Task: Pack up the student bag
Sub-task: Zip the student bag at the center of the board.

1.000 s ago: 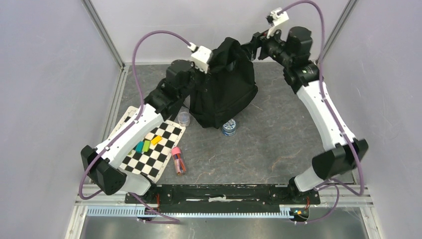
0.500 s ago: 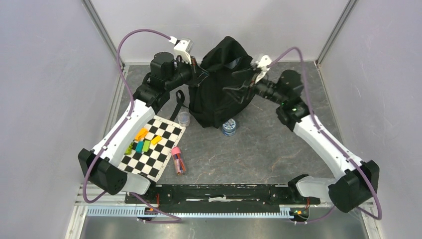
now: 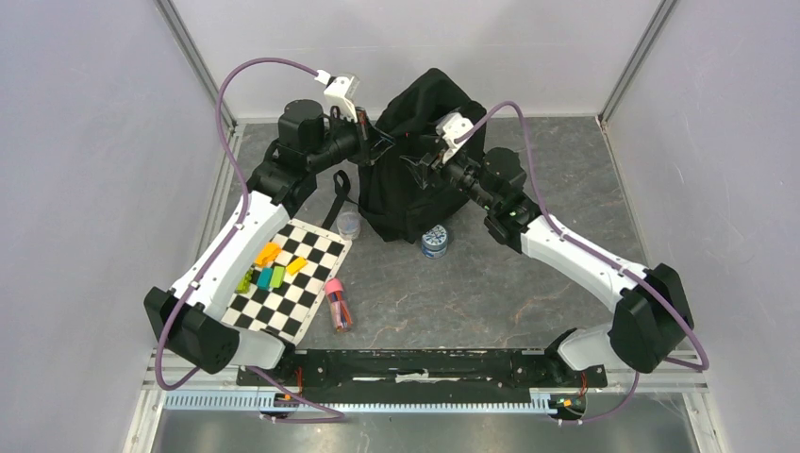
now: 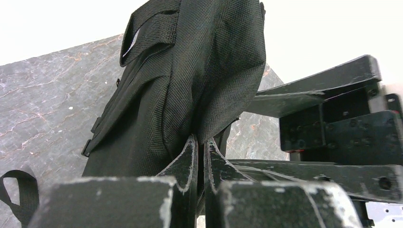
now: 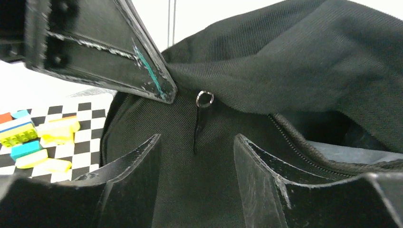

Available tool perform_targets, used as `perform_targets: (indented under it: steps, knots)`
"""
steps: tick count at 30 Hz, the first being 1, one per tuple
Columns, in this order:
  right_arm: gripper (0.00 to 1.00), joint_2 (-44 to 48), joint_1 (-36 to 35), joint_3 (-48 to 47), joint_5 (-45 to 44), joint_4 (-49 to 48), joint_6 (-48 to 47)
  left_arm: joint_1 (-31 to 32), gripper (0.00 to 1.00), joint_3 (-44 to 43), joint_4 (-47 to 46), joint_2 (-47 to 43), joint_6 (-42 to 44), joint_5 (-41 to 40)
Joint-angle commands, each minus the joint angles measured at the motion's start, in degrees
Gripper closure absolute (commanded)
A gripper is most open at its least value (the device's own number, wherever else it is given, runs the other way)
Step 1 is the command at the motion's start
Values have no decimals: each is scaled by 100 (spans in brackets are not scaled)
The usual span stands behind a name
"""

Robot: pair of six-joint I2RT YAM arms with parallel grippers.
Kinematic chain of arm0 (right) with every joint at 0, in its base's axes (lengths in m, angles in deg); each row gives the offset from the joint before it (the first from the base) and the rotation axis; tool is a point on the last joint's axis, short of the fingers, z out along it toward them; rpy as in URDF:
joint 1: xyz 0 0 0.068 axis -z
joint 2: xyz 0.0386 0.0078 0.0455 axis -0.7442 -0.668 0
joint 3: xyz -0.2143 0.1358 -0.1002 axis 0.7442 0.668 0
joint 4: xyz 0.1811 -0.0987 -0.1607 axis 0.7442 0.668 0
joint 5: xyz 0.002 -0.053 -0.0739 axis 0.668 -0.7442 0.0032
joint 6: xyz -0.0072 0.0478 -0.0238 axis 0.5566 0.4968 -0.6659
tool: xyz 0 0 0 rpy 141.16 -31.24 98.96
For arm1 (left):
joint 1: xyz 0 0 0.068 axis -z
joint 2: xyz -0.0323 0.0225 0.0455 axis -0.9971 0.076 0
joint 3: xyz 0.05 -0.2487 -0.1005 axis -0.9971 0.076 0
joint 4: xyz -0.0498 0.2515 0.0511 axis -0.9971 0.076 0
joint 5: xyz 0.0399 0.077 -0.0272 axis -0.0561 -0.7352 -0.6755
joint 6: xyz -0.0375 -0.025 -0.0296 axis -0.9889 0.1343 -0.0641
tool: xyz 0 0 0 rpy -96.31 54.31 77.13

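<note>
The student bag (image 3: 415,203), a large black backpack of soft fabric, stood upright at the far middle of the grey marbled table (image 3: 453,293). The left gripper (image 4: 199,145) had its two fingers pressed together on a fold of the bag's cloth near the top. It was clamped on it, with the fabric bunched down into the thin slit between them. The right gripper (image 5: 196,142) hung close against the bag's front with its jaws apart, gripping nothing. From its wrist view a black zipper pull with a small metal ring (image 5: 205,99) dangled between the fingers, clear of both. To the right of the pull the zip was parted, and a pale grey lining (image 5: 342,154) showed inside.

Left of the bag lay a black-and-white checkered mat (image 3: 302,293) with small bright plastic blocks (image 3: 271,276) on it — yellow, orange, green and blue. A small clear jar (image 3: 348,224) stood just beside the bag's near left corner. A round blue-and-white tin (image 3: 434,242) sat at the bag's front edge; whether it touched the bag, I could not tell. A pink-capped clear tube (image 3: 338,304) lay by the mat's right edge.
</note>
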Motion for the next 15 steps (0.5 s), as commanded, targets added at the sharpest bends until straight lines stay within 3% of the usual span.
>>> perform_targets:
  steps: [1, 7, 9, 12, 15]
  knots:
    - [40, -274, -105, -399, -529, -343, -369, -115, 98, -105, -558, -342, -114, 56]
    - [49, -564, -234, -774, -1006, -450, -469, -135, 98, -107, -516, -315, -98, 110]
    - [62, -613, -249, -901, -1218, -439, -443, -134, 98, -114, -482, -319, -70, 99]
    - [97, -607, -249, -999, -1484, -398, -468, -161, 98, -128, -446, -322, -37, 28]
    - [100, -529, -241, -1102, -2065, -72, -471, -249, 98, -163, -409, -385, -71, -164]
